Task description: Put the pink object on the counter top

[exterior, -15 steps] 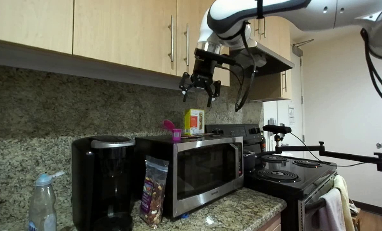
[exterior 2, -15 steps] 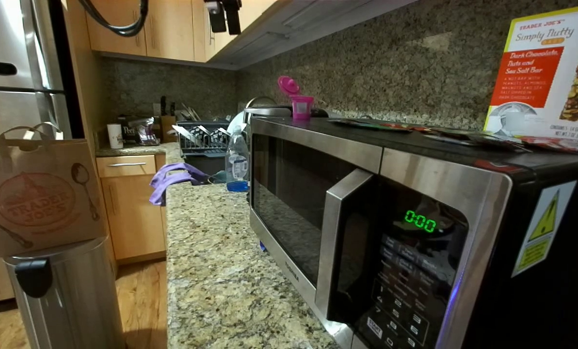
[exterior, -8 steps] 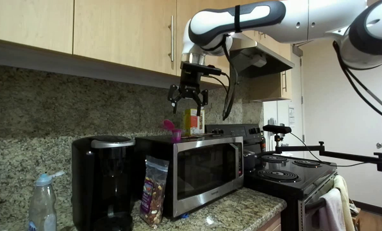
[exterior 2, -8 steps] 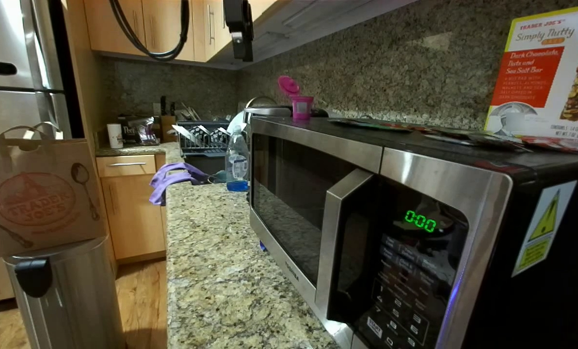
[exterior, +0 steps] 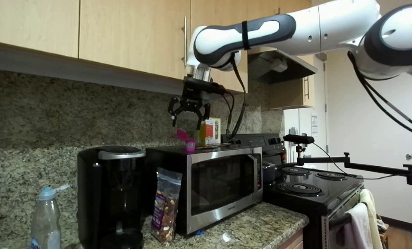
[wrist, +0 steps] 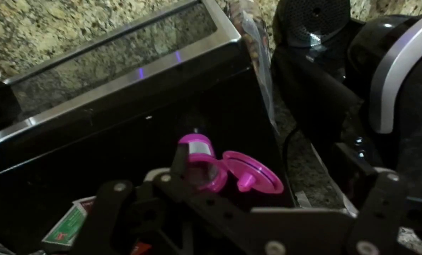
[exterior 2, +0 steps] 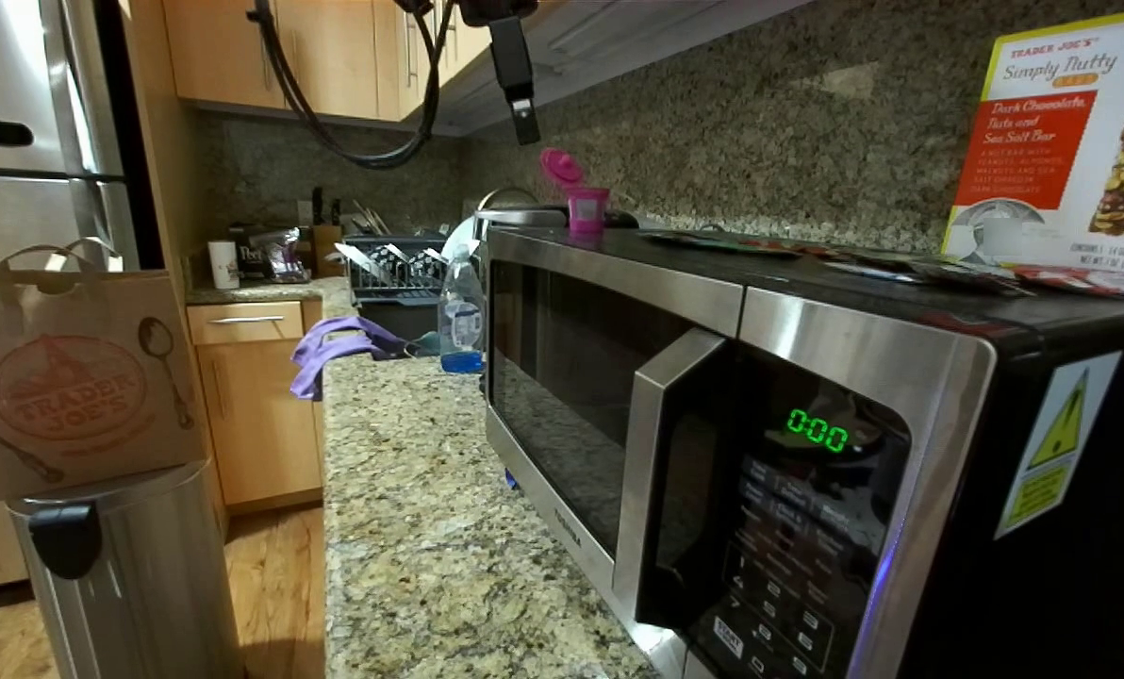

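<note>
Spread and holding nothing, the gripper (exterior: 186, 124) hangs above the pink cup (exterior 2: 587, 209), how far is hard to judge, and should centre on its body, clear of the open lid (wrist: 260, 179), before pinching gently and lifting it off the microwave (exterior: 223, 186) where it stands, down to the counter (exterior 2: 430, 528).

The pink object (exterior 2: 587, 212) is bright pink with a whitish patch, the gripper (exterior: 186, 126) is black, and the arm (exterior: 302, 33) is white and dark grey. The counter top (exterior 2: 430, 528) has speckles of tan, brown, grey and black, and the microwave (exterior 2: 760, 424) is silver and black with green numbers (exterior 2: 818, 431). The box (exterior 2: 1043, 151) is yellow, white and red, the cupboards (exterior: 133, 34) are pale brown, and the cloth (exterior 2: 345, 344) is light purple.
</note>
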You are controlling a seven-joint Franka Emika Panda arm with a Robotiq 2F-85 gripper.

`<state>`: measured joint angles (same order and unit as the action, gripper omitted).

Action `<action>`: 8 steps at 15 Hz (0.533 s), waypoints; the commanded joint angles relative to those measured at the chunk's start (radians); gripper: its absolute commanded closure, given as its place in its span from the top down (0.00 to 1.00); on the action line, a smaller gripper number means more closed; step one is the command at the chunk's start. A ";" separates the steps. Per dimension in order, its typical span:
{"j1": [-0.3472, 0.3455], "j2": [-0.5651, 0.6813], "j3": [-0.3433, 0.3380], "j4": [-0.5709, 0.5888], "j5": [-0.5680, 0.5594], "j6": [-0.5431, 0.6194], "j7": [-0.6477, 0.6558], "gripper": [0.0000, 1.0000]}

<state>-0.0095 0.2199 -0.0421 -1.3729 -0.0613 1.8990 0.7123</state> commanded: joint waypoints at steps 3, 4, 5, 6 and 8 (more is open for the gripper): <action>0.011 0.002 -0.009 -0.041 -0.054 0.107 0.020 1.00; 0.013 -0.001 -0.016 -0.049 -0.075 0.125 0.039 1.00; 0.014 -0.003 -0.023 -0.056 -0.096 0.136 0.056 1.00; 0.014 -0.005 -0.030 -0.061 -0.115 0.146 0.069 1.00; 0.010 -0.002 -0.035 -0.059 -0.121 0.147 0.065 1.00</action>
<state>-0.0025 0.2351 -0.0664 -1.4021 -0.1472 2.0173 0.7474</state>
